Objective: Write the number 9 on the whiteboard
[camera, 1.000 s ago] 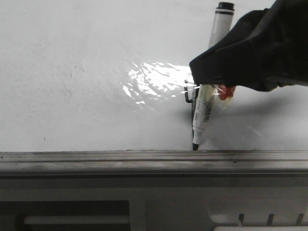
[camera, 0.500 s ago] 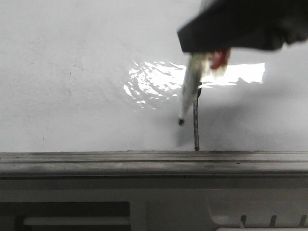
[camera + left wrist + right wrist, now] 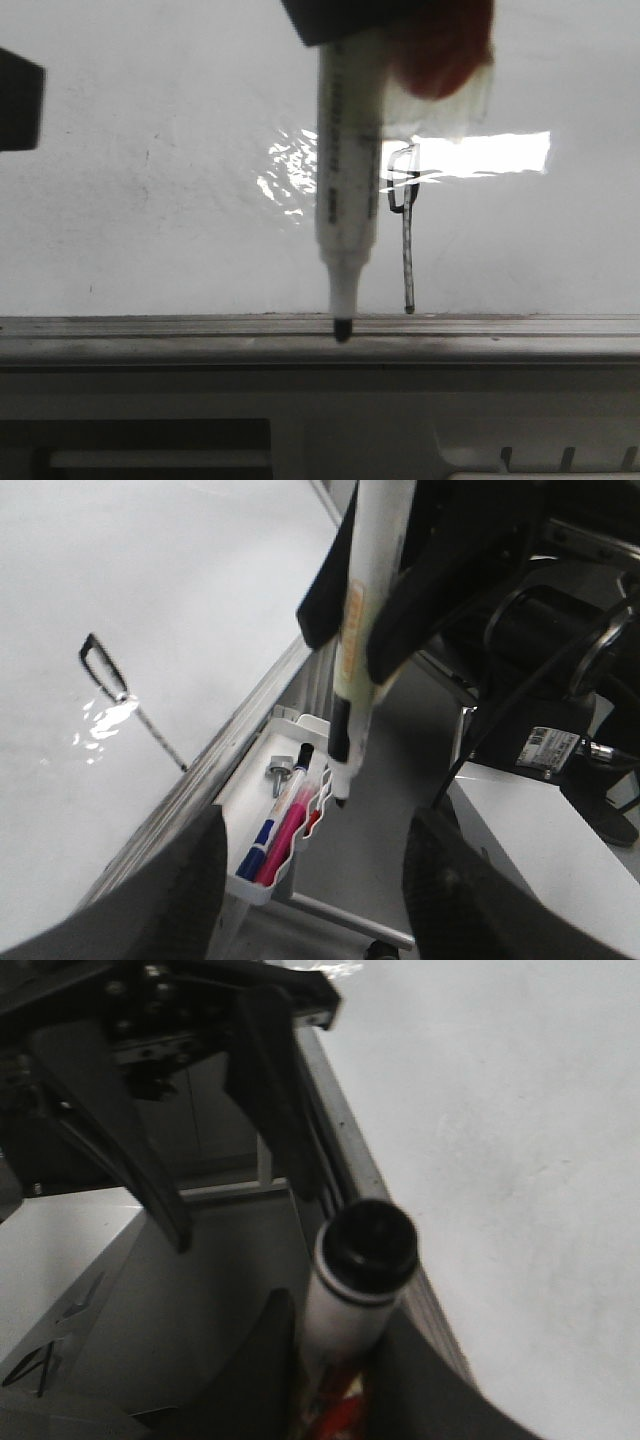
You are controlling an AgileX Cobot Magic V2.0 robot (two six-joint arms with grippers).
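Note:
The number 9 (image 3: 407, 230) is drawn on the whiteboard (image 3: 150, 220), a small loop atop a long stem ending near the grey rail (image 3: 200, 328). It also shows in the left wrist view (image 3: 125, 695). My right gripper (image 3: 385, 35) is shut on a white marker (image 3: 348, 200) with a black tip. It holds the marker upright, off the board and left of the 9. The marker's black end cap (image 3: 370, 1238) shows between the right fingers (image 3: 262, 1380). My left gripper (image 3: 315, 900) is open and empty, beside the board's edge.
A white tray (image 3: 245, 805) under the rail holds a blue marker (image 3: 268, 828), a pink one and a bolt. A bright light reflection (image 3: 300, 175) lies on the board. A dark part of the left arm (image 3: 20, 100) shows at the left edge.
The marker has lifted off the board at the stem's bottom and moved left and toward the camera. The whole 9 now shows. A dark part of the left arm has come into view.

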